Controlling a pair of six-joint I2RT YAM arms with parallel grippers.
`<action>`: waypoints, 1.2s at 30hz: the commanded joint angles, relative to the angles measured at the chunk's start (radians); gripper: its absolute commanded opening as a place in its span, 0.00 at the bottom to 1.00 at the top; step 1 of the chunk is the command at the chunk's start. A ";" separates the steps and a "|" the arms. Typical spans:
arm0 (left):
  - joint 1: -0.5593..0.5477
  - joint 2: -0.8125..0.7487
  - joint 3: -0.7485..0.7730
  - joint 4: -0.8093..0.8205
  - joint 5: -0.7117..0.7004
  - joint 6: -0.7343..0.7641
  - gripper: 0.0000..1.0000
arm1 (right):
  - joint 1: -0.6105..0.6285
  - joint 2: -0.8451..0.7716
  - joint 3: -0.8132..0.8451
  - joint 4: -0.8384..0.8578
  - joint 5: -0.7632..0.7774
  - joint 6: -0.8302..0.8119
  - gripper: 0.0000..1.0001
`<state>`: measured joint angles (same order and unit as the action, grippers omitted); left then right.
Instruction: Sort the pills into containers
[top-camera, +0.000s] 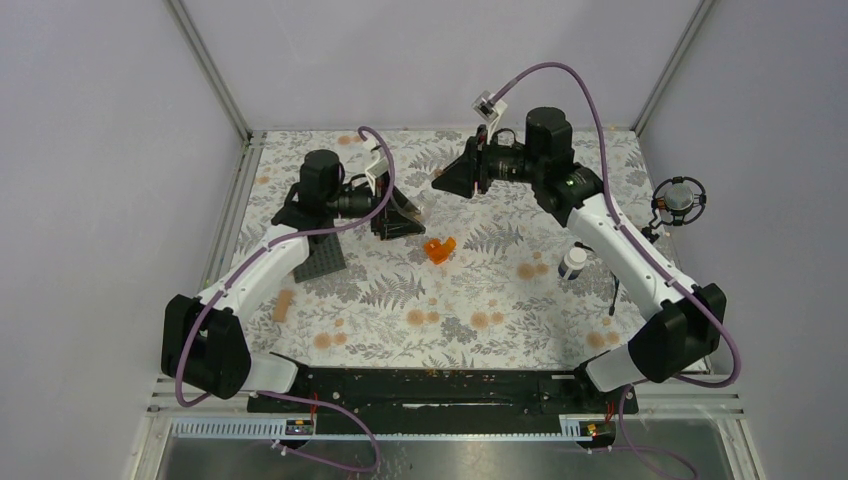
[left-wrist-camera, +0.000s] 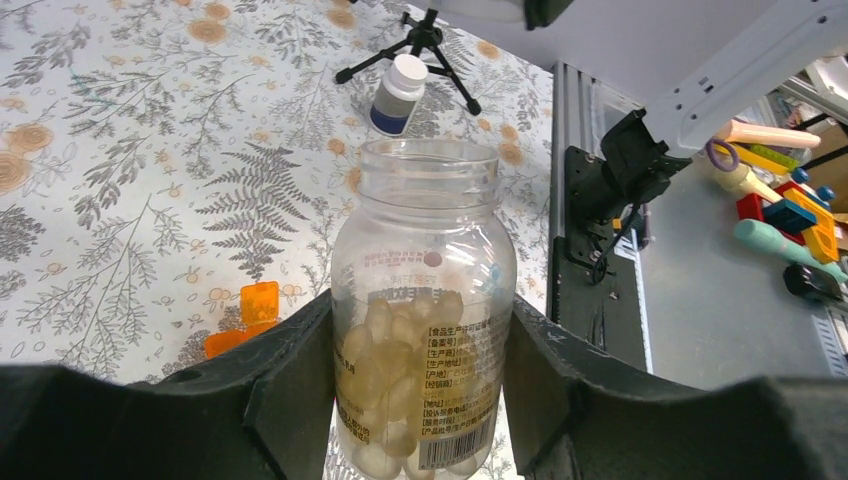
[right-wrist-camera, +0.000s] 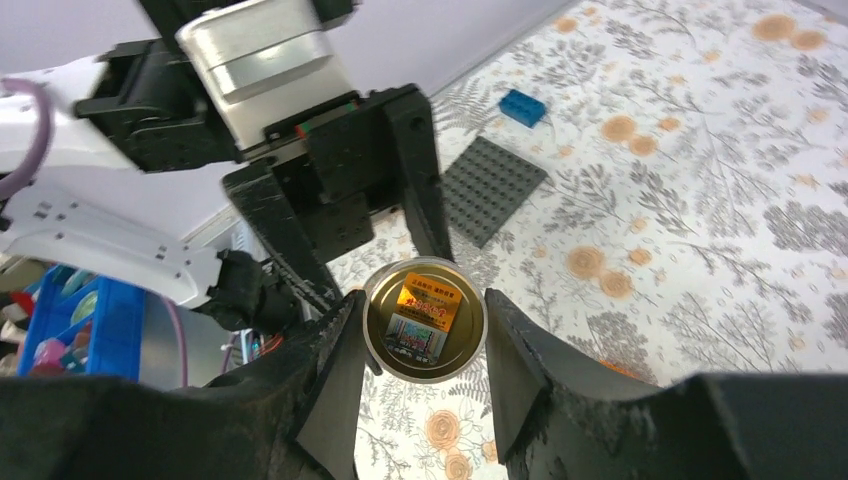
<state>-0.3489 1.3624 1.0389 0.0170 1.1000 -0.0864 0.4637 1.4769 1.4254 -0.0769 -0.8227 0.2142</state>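
In the left wrist view my left gripper (left-wrist-camera: 420, 330) is shut on a clear bottle (left-wrist-camera: 425, 250). The bottle's mouth is uncovered and pale pills (left-wrist-camera: 395, 345) fill its lower half. My right gripper (right-wrist-camera: 425, 310) is shut on the bottle's round gold cap (right-wrist-camera: 425, 320), held above the cloth just in front of the left gripper's fingers (right-wrist-camera: 420, 190). From above, the left gripper (top-camera: 398, 215) and right gripper (top-camera: 447, 180) sit close together at the table's far middle. An orange hinged box (top-camera: 439, 249) lies open nearby, and a white-and-dark little bottle (top-camera: 573, 262) stands to the right.
A dark grey studded plate (top-camera: 318, 258) lies left of centre, with a blue brick (right-wrist-camera: 522, 106) beyond it. A small tan piece (top-camera: 283, 305) lies near the left arm. A black tripod stand (top-camera: 680, 200) is at the right edge. Frame posts bound the floral cloth (top-camera: 480, 300).
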 joint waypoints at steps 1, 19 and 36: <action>-0.004 -0.035 0.007 -0.029 -0.099 0.088 0.00 | -0.016 -0.013 -0.021 -0.002 0.168 0.040 0.33; -0.170 0.132 0.027 -0.283 -0.679 0.383 0.00 | -0.042 0.172 -0.185 -0.369 0.897 -0.004 0.36; -0.228 0.366 0.165 -0.427 -0.717 0.401 0.00 | -0.042 0.355 -0.265 -0.337 0.986 0.049 0.52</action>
<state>-0.5713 1.7039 1.1252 -0.3862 0.3969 0.2966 0.4244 1.8160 1.1728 -0.4339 0.1169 0.2420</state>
